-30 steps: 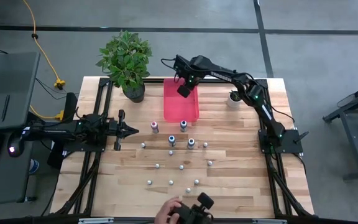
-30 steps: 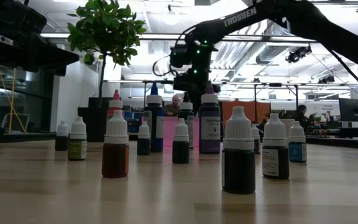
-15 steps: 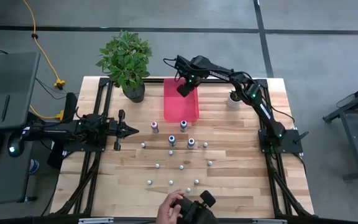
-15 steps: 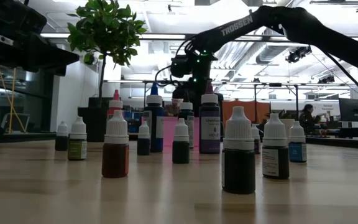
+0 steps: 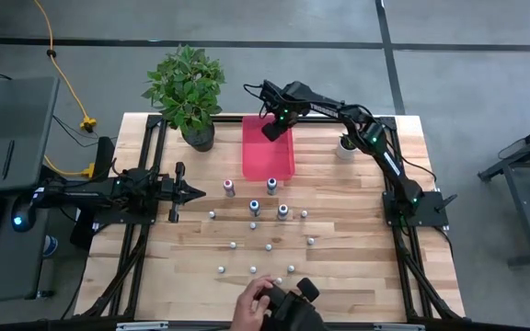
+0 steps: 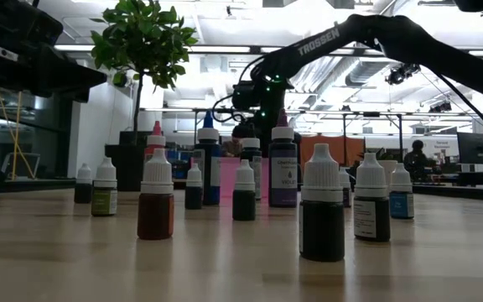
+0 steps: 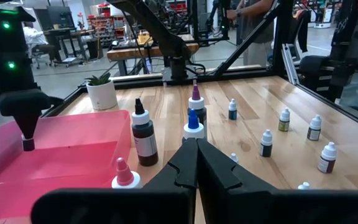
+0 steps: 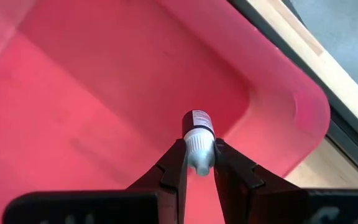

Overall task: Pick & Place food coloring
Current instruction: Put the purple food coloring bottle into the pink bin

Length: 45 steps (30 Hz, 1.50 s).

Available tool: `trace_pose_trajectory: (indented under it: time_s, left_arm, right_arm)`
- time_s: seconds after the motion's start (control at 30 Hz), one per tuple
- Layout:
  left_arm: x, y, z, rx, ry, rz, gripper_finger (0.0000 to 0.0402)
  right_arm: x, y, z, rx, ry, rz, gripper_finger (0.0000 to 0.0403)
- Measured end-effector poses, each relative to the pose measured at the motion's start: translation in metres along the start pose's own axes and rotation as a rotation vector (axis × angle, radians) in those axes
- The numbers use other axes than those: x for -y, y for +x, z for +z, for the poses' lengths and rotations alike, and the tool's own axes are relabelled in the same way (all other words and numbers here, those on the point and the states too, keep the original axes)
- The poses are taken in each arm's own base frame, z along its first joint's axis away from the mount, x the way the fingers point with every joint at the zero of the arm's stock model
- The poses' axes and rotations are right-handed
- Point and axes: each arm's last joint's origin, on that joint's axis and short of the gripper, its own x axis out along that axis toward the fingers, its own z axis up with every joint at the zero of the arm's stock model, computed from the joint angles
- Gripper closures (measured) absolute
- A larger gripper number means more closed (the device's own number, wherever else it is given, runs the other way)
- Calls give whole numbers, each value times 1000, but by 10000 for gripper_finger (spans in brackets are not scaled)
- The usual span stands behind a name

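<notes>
While the left gripper (image 5: 197, 193) waits with jaws together at the tabletop's (image 5: 357, 276) left side, the right gripper (image 8: 199, 163), clamped on a small food coloring bottle (image 8: 197, 138) over the pink tray (image 5: 267, 158), should lower before releasing so it lands inside.

Label text on the small bottle (image 8: 197, 119), blurred beyond reading

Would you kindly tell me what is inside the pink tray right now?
The pink tray looks bare inside. The right pincer hangs above it, shut on a small white-capped bottle not yet released. The patch of floor beneath the arm is hidden in the overhead view.
</notes>
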Motion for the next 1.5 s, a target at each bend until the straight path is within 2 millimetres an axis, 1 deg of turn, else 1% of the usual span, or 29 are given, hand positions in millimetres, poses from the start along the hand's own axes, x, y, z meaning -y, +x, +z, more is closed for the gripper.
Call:
trace_pose_trajectory:
  time_s: [0.37,0.63,1.0,1.33,1.5]
  left_arm:
    - [0,0,0,0,0,0,401]
    - [0,0,0,0,0,0,401]
    - [0,0,0,0,0,0,401]
    - [0,0,0,0,0,0,401]
    - [0,0,0,0,0,0,401]
  right_arm:
    - [10,1,1,-4,5,-48,346]
    - [13,1,2,-2,3,-58,345]
    - [13,1,2,-3,3,-55,307]
    - [13,0,2,4,1,-67,294]
    - [9,-8,5,25,-8,-71,293]
